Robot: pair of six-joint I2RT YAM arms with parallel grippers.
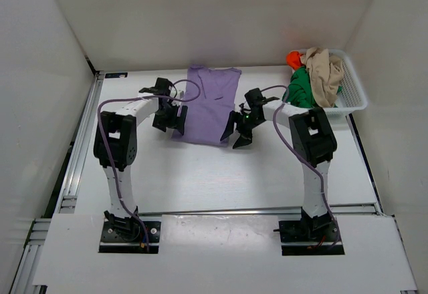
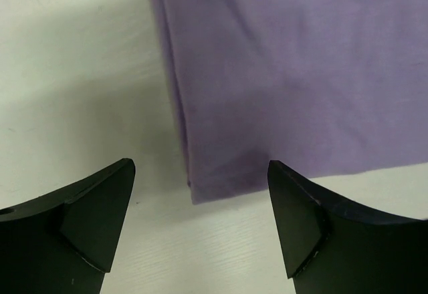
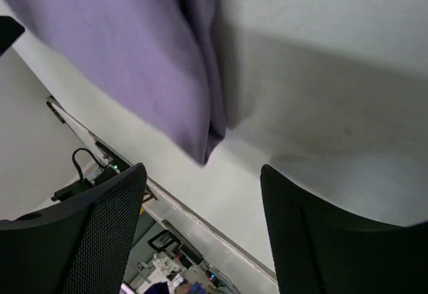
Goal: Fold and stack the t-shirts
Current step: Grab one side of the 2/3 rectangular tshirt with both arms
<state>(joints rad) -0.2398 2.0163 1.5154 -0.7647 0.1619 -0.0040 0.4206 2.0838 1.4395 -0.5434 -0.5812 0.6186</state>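
The lilac shirt (image 1: 210, 103) is laid flat on the desk (image 1: 221, 174), folded lengthwise into a narrow strip, towards the far side and between the two arms. The left claw (image 2: 200, 164) is held open over the strip's near left corner, where layered fold edges are seen; nothing is gripped. The right claw (image 3: 202, 168) is likewise spread wide beside the near right corner, and no cloth is held between its fingers.

A white mesh basket (image 1: 354, 97) is set at the desk's far right corner. Three crumpled shirts are heaped in it: the green one (image 1: 304, 90) is bunched at the left end and spills over the rim, the beige one (image 1: 326, 73) is draped on top of it, and the orange one (image 1: 294, 58) is tucked at the far left end, only partly seen.
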